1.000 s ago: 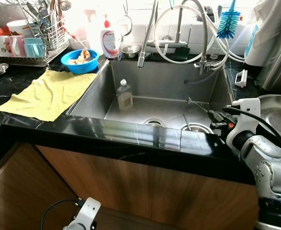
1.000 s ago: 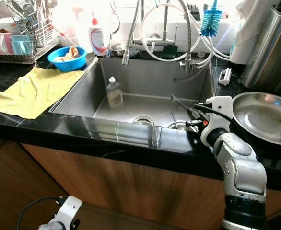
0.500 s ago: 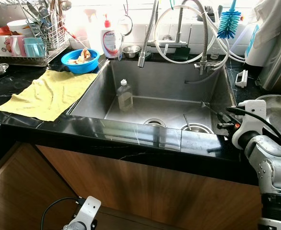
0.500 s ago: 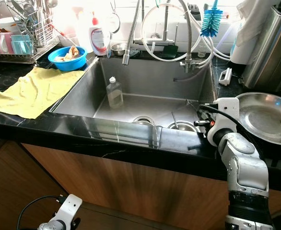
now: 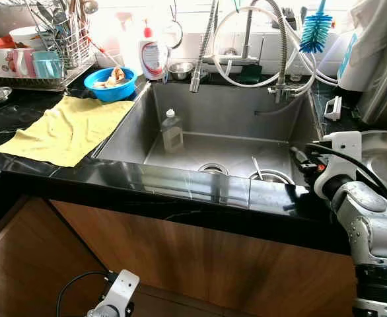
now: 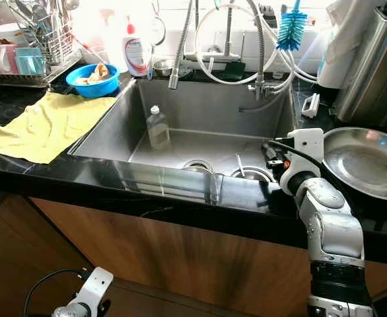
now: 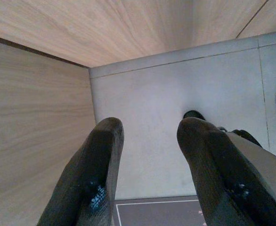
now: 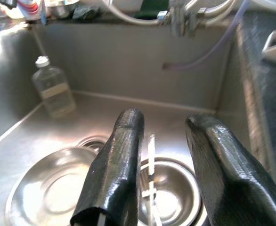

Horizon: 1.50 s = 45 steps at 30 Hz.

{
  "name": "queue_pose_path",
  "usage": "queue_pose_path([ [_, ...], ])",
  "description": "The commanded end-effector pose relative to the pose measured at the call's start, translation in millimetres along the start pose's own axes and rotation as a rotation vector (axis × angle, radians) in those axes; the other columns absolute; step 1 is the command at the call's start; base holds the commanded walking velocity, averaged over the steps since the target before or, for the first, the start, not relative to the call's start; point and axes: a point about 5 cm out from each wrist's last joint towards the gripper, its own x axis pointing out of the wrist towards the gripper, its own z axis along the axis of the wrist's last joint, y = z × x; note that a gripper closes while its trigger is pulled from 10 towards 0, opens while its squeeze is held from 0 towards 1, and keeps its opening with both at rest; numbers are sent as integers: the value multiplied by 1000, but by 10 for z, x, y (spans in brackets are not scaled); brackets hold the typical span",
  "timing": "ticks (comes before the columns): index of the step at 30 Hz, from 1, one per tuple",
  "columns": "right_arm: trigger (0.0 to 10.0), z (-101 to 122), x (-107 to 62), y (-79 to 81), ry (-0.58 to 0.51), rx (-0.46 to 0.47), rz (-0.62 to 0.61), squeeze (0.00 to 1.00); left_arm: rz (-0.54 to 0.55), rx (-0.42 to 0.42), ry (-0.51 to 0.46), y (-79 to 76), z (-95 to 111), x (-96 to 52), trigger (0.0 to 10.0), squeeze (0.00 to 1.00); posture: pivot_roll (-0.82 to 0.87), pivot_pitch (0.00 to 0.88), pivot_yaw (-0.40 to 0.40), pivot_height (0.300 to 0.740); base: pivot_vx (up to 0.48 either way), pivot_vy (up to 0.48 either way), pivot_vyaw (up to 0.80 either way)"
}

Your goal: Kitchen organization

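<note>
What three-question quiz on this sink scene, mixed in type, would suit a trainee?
1. True or false: the clear bottle stands upright inside the sink.
2. Multiple choice: the yellow cloth lies (A) in the sink, (B) on the black counter to the robot's left of the sink, (C) over the faucet.
3. Fill in: the right gripper points down at a steel ____ holding a utensil.

Key
1. True.
2. B.
3. bowl; the gripper's fingers are apart and hold nothing. The left gripper hangs idle, open, by the wood cabinet.
</note>
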Motion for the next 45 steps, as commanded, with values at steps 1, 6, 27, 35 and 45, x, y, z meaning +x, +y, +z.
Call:
queue_pose_path([
  [1,10000,122,-19,19,-50,-62,-27,0,10,6,9,34,-17,-4,10000,0,-126,0,55,740,0,0,0],
  [6,10000,361,-184,-57,-162,-230,-259,0,9,11,8,39,-15,-5,10000,0,-128,0,57,740,0,0,0],
  [27,10000,199,-975,-282,-340,-143,-643,0,1,35,22,40,-60,-13,10000,0,-148,0,66,740,0,0,0],
  [35,10000,-99,-1023,-440,55,-586,-641,0,-2,37,26,27,-77,-15,10000,0,-147,0,66,740,0,0,0],
  [45,10000,184,-1088,-465,-109,-544,-714,0,-2,36,26,17,-67,-12,10000,0,-154,0,65,740,0,0,0],
])
